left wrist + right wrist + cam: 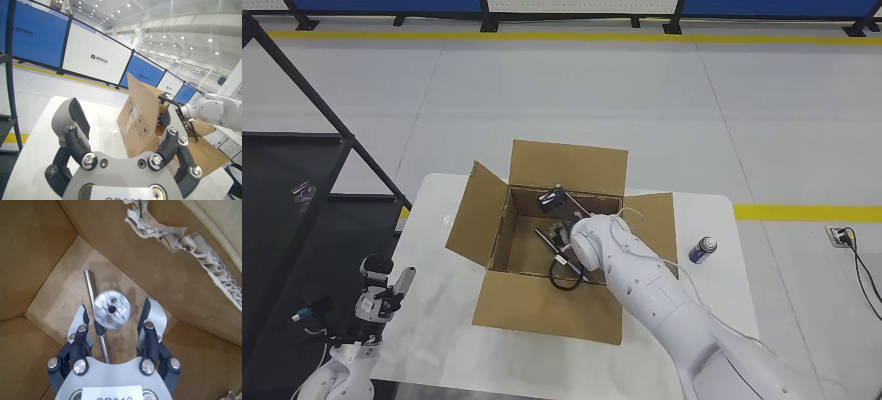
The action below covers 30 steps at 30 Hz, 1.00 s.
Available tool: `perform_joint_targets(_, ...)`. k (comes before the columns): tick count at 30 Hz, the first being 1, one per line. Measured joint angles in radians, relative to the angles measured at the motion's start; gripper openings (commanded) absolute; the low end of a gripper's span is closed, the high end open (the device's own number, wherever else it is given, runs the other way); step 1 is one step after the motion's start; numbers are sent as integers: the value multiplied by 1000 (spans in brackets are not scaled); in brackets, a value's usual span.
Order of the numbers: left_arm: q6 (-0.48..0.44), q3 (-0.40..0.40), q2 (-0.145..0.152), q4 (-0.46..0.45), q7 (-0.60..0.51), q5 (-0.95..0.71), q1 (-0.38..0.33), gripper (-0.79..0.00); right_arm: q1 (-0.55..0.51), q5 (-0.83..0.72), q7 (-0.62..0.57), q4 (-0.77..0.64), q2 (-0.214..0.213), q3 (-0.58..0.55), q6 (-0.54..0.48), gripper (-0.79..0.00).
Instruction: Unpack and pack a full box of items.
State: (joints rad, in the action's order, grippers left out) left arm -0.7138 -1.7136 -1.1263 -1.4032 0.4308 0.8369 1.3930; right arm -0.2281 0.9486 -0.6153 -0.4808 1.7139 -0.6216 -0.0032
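Down in box (547,305) — right jaws agape | disc (112,309), rod (90,289) between | can (702,249) outside

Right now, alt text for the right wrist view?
Right gripper, open, hangs inside the cardboard box over a silver disc with holes. A metal rod lies on the box floor; one wall edge is torn.

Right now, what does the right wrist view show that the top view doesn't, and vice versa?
Right wrist: blurred disc ahead of the open right gripper, torn cardboard edge. Top: can on the table beside the box, left gripper at the table's left edge. Both: the box, rod on its floor.
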Motion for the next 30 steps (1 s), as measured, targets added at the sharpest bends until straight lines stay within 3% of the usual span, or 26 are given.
perform_joint_targets(4, 0, 0, 0, 0, 0, 0, 0, 0, 4, 12, 2, -2, 2, -8, -1, -120)
perform_joint_targets(9, 0, 0, 0, 0, 0, 0, 0, 0, 4, 26, 23, -36, -9, -30, -9, -80)
perform_joint_targets(15, 0, 0, 0, 0, 0, 0, 0, 0, -23, 90, -3, -180, -52, -70, -68, -28)
perform_joint_targets(21, 0, 0, 0, 0, 0, 0, 0, 0, -158, 204, -102, -526, -153, -207, -139, 0)
perform_joint_targets(25, 0, 0, 0, 0, 0, 0, 0, 0, -369, 328, -221, -910, -238, -390, -157, 0)
perform_joint_targets(30, 0, 0, 0, 0, 0, 0, 0, 0, -600, 457, -326, -1285, -292, -582, -154, 0)
